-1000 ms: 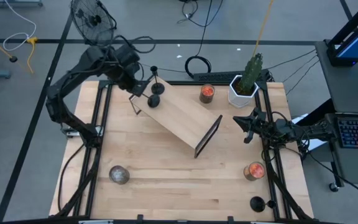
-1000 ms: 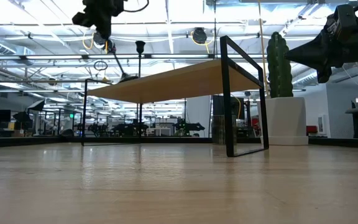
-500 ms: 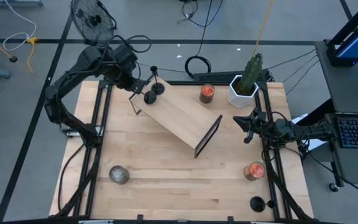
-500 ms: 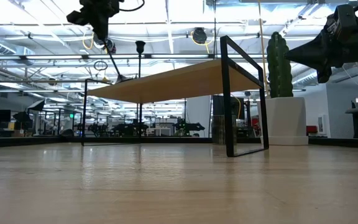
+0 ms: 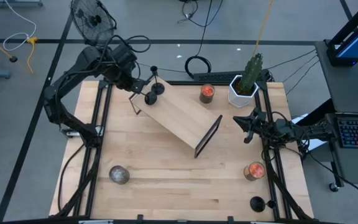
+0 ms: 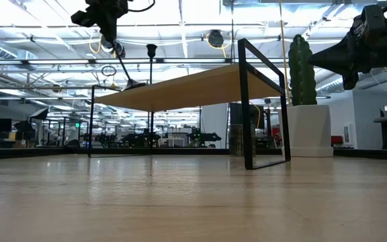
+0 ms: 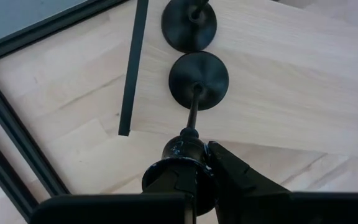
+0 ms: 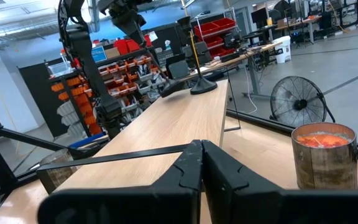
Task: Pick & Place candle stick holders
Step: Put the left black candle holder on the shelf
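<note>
Left arm reaches in from the far-left corner, left gripper (image 5: 138,86) poised over the far-left end of the wooden shelf (image 5: 179,116), fingers pinching the top of a candle stick holder (image 7: 197,78) by its cup end. In the left wrist view the held holder's stem runs straight away from the gripper down to its disc base, which sits on or just above the shelf top; can't tell if it's touching. In the low view the stem (image 6: 122,67) leans, top toward the gripper, base near the shelf end. Second holder (image 5: 156,86) stands upright on the shelf just beside it, discs nearly touching. Versus 1.0 s ago, the held holder's base has shifted slightly toward the shelf's far end; since 0.5 s ago nothing moved. Third holder (image 5: 257,203) stands at the near-right table edge. Right gripper (image 5: 246,128) hangs parked at the right side, fingers pressed together, unchanged.
</note>
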Robot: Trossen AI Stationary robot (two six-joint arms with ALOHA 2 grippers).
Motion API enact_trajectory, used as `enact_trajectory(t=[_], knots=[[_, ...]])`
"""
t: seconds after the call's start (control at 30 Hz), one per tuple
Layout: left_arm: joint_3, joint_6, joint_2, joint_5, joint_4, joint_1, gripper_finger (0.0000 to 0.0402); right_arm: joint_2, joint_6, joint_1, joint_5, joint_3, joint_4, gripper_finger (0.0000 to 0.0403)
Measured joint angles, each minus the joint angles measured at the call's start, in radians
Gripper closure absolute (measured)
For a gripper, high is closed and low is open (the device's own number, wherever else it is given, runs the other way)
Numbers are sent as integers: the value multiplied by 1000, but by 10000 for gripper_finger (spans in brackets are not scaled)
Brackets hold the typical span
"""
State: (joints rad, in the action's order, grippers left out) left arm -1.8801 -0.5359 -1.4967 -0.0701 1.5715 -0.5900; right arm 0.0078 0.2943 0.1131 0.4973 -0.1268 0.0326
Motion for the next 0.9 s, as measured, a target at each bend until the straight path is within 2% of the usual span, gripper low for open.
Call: enact_trajectory(t=[0.2,0.43,0.9], knots=[[0,3,0,-30,0,-21,380,0,0,0,0,0,0,399],[0,3,0,-35,-1,-34,341,0,0,0,0,0,0,399],[0,26,0,-3,-1,-33,333,0,0,0,0,0,0,399]])
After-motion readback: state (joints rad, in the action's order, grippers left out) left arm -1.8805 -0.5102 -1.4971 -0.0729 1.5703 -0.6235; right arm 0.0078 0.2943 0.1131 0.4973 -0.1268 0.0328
